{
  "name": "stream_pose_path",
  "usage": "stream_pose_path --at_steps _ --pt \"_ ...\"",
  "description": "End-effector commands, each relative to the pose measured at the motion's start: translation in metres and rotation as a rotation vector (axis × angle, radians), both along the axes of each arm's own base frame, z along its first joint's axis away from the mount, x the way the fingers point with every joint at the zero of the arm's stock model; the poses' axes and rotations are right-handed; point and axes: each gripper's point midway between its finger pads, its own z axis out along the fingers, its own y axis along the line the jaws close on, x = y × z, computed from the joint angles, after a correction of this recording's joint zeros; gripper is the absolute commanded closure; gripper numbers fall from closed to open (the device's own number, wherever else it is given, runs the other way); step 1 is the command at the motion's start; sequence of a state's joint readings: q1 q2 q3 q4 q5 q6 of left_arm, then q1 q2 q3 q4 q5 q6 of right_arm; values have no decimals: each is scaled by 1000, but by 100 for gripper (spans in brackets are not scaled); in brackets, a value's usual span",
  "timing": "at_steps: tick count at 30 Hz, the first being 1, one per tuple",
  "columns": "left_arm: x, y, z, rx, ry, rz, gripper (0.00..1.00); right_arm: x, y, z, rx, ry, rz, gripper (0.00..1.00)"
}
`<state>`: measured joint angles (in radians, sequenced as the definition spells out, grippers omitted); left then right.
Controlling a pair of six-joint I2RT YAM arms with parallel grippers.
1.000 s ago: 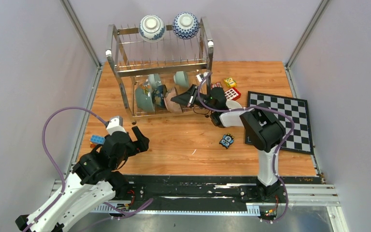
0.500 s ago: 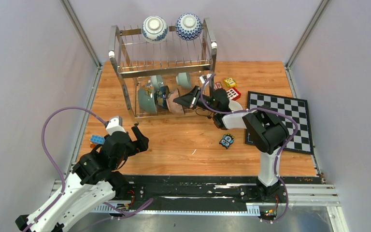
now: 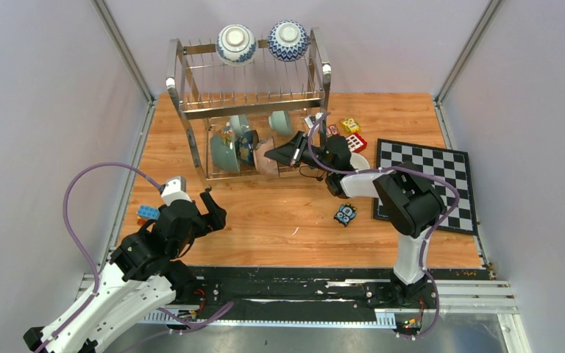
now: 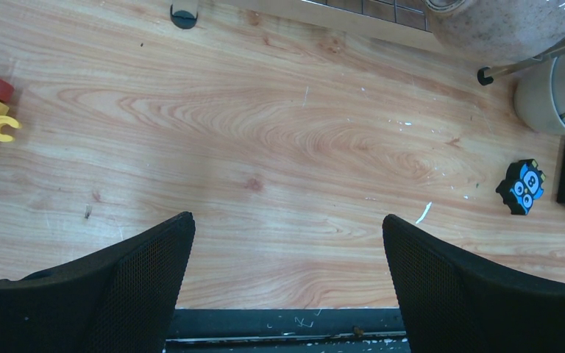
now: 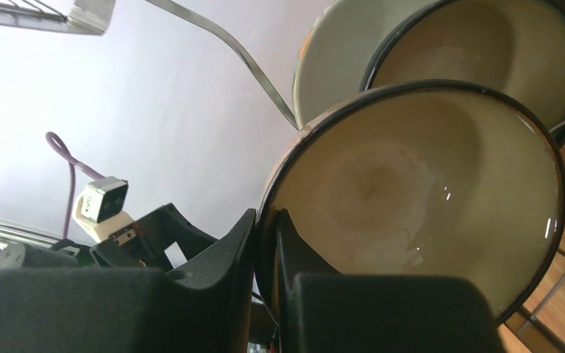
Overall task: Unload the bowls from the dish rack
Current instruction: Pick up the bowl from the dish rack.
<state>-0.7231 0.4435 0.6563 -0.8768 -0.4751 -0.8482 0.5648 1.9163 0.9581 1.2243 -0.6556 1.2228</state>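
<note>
The brown bowl [image 5: 412, 213], cream inside with a dark rim, stands on edge in the lower tier of the rack [image 3: 250, 109], with a like bowl [image 5: 478, 44] just behind it. The right jaws are narrow and pinch its rim, one finger inside and one outside.

It looks like glazed ceramic: stiff, weighty for an edge pinch, slick, and likely to chip if knocked on the steel wires. Held by the rim alone it may swing or slip, so a deep bite on the rim and a slow draw clear of the wires would suit.

Beside it in the same tier stand green bowls [image 3: 222, 153]. Two blue-and-white bowls [image 3: 235, 43] sit foot up on the top tier. A cream bowl [image 4: 559, 95] rests on the counter [image 3: 279, 213] right of the rack, near the chessboard [image 3: 434, 184].

The left jaws stand wide, holding nothing, over bare wood well apart from the rack.
</note>
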Motion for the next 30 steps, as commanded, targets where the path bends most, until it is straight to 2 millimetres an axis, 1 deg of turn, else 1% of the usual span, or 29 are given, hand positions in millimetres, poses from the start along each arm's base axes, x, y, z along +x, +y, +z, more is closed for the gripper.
stream_pose_path --at_steps 1,6,12,15,26,30 --pt "5 0 7 -5 -25 13 0 9 -15 44 -37 -170 -69 97" --pt "5 0 7 -6 -25 12 0 10 -18 37 -128 -201 -80 97" --pt "4 1 7 -4 -26 12 0 6 -19 24 -239 -238 -81 97" --pt "4 1 6 -4 -25 12 0 3 -19 21 -265 -255 -73 97" --pt "5 1 8 -6 -28 12 0 -11 -18 44 -211 -279 -56 97" --pt "5 1 8 -7 -31 12 0 -19 -17 54 -161 -267 -42 97"
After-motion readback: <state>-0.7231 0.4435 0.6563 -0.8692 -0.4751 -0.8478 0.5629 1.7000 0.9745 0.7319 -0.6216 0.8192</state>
